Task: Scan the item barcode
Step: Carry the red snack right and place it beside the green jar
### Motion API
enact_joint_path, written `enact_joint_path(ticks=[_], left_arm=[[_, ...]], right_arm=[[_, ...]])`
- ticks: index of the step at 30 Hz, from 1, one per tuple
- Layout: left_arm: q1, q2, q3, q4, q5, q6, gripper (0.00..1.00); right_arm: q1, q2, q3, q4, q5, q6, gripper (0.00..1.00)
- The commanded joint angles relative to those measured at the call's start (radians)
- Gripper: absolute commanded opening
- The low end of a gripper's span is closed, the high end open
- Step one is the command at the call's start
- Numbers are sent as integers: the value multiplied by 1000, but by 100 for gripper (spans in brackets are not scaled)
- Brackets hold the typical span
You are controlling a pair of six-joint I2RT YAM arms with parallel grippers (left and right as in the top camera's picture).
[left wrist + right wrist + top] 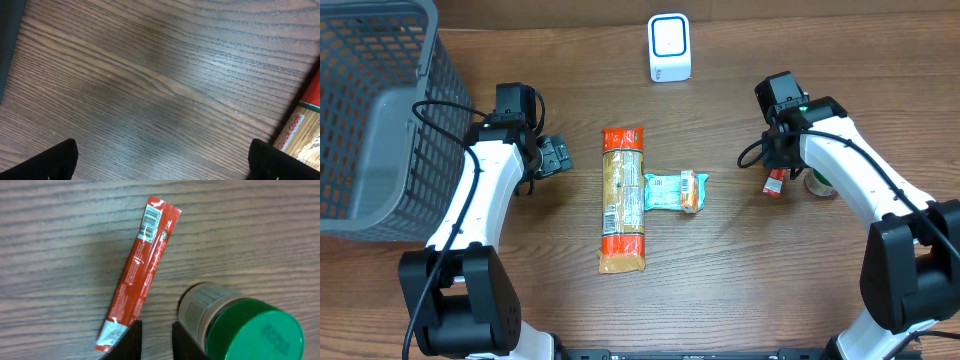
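A red stick packet point(142, 260) lies flat on the wood with its barcode point(150, 222) facing up at the far end. My right gripper point(156, 328) hovers at its near end, the jaws a narrow gap apart with only bare table between them. The left finger sits at the packet's white end; the right finger is next to a green-lidded jar point(240, 325). From overhead the right gripper point(778, 165) is above the packet point(775, 184). The white scanner point(669, 47) stands at the back. My left gripper point(552, 157) is wide open and empty over the table point(150, 90).
A long pasta pack point(623, 200) lies mid-table, its edge showing in the left wrist view point(300, 135). A teal snack bar point(675, 190) lies beside it. A grey wire basket point(380, 110) fills the far left. The jar point(818, 183) stands right of the packet.
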Motion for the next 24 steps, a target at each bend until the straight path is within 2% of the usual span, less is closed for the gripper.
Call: enact_joint_path(ticks=[1, 5, 9, 13, 16, 24], left_arm=[[-1, -20, 11, 1, 1, 14, 100], [-1, -20, 11, 1, 1, 14, 100], [-1, -20, 11, 1, 1, 14, 100], [-1, -20, 11, 1, 1, 14, 100], [-1, -20, 11, 1, 1, 14, 100], [-1, -20, 11, 1, 1, 14, 100]], right_arm=[[-5, 4, -17, 13, -2, 3, 33], [-5, 4, -16, 18, -11, 4, 34], [4, 4, -16, 31, -214, 4, 34], [5, 4, -16, 29, -267, 61, 4], [0, 7, -17, 50, -267, 106, 4], [0, 15, -39, 108, -267, 106, 4]])
